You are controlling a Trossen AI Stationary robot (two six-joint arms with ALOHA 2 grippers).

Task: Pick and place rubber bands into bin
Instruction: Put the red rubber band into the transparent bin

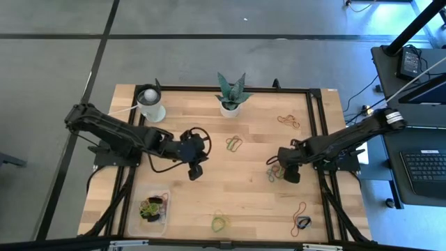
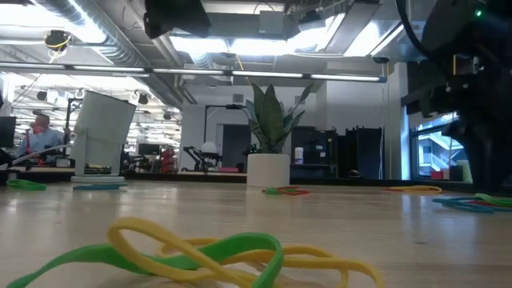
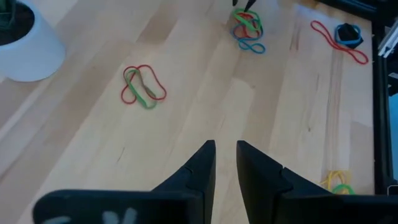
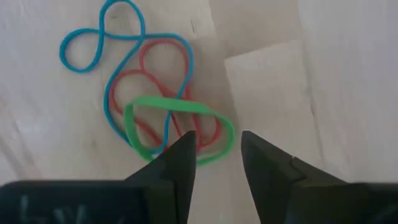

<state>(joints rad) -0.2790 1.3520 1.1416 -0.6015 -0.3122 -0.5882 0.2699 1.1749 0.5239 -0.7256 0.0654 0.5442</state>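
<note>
- The right gripper is low over the table at its right middle, fingers spread with a clear gap and nothing between them.
- One fingertip overlaps a small tangle of rubber bands: a green loop nearest the fingers, a red one under it and a blue one trailing away. Whether the tip touches the green loop or hangs just above it cannot be told.
- The left gripper is above bare wood left of the table's middle, fingers drawn close with only a narrow slit between them and nothing pinched there.
- The bin sits at the near left of the table, well apart from both grippers, with a few bands already inside, green and red among them.
- More loose bands lie scattered: a red and green pair near the table's middle, an orange pair at the far right, a yellow and green pair at the near edge, and a red loop beside a small dark piece at the near right.
- A white lamp stands at the far left of the table and a potted plant at the far middle.
- In the low view a person shows in the room beyond the table, at far left.
</note>
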